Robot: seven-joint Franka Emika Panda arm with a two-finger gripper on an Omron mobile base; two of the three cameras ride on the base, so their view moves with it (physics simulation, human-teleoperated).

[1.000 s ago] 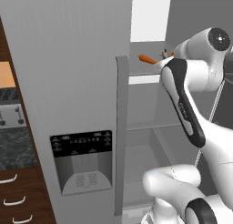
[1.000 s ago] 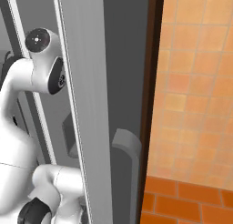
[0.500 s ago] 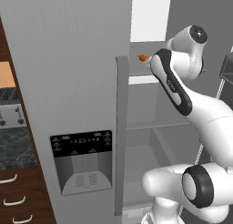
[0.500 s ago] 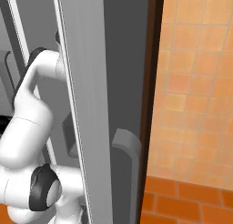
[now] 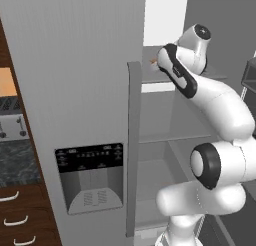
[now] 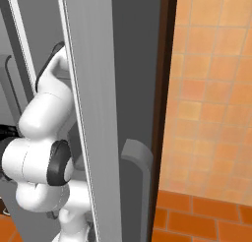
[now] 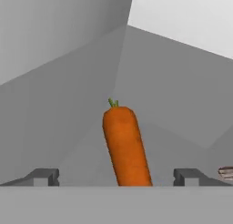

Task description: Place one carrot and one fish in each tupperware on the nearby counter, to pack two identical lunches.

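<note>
An orange carrot (image 7: 126, 145) with a short green stub lies on a grey fridge shelf (image 7: 177, 141), pointing away from the hand. My gripper (image 7: 117, 176) is open. Its dark fingertips (image 7: 43, 176) stand wide on either side of the carrot's near end without touching it. At the right edge a pale brown striped tip shows, probably the fish (image 7: 226, 173). In the left base view the arm reaches onto the upper shelf, where a sliver of the carrot (image 5: 152, 65) shows past the door edge. The counter (image 5: 17, 162) lies far left. The tupperware is out of view.
The closed grey fridge door (image 5: 75, 90) with its dispenser (image 5: 90, 177) and tall handle (image 5: 132, 140) stands left of the arm. A silver toaster (image 5: 10, 127) sits on the counter above wood drawers (image 5: 15, 222). An open fridge door (image 6: 91, 113) stands against the arm's right side.
The arm has swung left and further onto the upper fridge shelf, bringing the hand up to the carrot. The jaws have stayed open.
</note>
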